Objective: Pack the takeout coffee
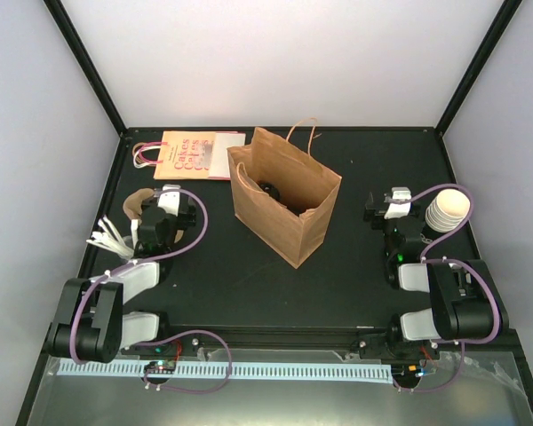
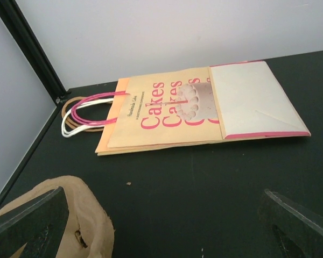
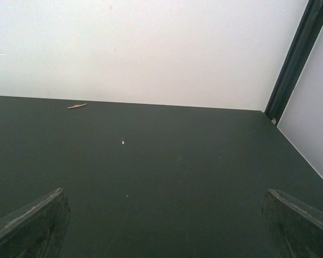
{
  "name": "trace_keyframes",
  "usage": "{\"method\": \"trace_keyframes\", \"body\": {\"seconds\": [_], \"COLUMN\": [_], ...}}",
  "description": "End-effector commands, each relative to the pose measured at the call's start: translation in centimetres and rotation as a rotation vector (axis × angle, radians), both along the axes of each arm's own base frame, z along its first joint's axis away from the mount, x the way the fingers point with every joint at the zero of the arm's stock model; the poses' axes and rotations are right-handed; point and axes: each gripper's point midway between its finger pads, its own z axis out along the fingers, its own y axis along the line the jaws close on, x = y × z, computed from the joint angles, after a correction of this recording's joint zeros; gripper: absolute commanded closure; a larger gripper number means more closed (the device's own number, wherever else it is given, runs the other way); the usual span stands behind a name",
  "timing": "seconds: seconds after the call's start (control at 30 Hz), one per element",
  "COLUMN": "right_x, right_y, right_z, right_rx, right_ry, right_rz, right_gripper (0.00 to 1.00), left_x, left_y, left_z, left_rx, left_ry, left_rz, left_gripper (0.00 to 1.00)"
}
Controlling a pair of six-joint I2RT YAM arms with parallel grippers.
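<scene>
While the left gripper (image 1: 169,206), left of the upright brown paper bag (image 1: 289,213), and the right gripper (image 1: 386,202), right of it, gape wide on nothing, bare matte black table (image 1: 355,266) rings the bag; inside its creased open mouth sits the takeout coffee (image 1: 269,188), round black lid showing; behind-left lies a flat printed cake bag (image 1: 191,155).
</scene>
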Motion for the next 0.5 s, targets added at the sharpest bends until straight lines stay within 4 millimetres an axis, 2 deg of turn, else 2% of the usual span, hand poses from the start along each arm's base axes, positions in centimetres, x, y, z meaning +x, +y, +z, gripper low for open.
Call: {"method": "trace_keyframes", "body": {"seconds": [0.0,0.17,0.23,0.3,0.37,0.47], "right_x": [0.4,0.4,0.4,0.4,0.4,0.4], "right_y": [-0.5,-0.5,-0.5,-0.5,-0.5,-0.5], "right_z": [1.3,1.3,1.3,1.3,1.3,1.3], "right_rx": [0.015,0.015,0.015,0.015,0.015,0.016], "right_ry": [-0.048,-0.048,-0.047,-0.048,-0.047,-0.047], "right_rz": [-0.023,-0.023,-0.024,-0.023,-0.023,-0.021], "right_gripper": [0.0,0.0,0.0,0.0,0.0,0.0], "left_x": [1.7,2.4,2.1,1.5,1.1,2.0], "left_y": [-0.4,-0.5,-0.9,-1.2,-1.1,-0.7], "left_z": [2.5,2.7,2.8,1.4,1.5,1.3], "left_rx": [0.001,-0.022,-0.044,-0.042,-0.029,-0.053], "left_ry": [-0.063,-0.059,-0.1,-0.134,-0.199,-0.128], "left_rz": [-0.03,-0.041,-0.067,-0.087,-0.09,-0.061], "left_gripper": [0.01,0.01,0.01,0.01,0.01,0.01]}}
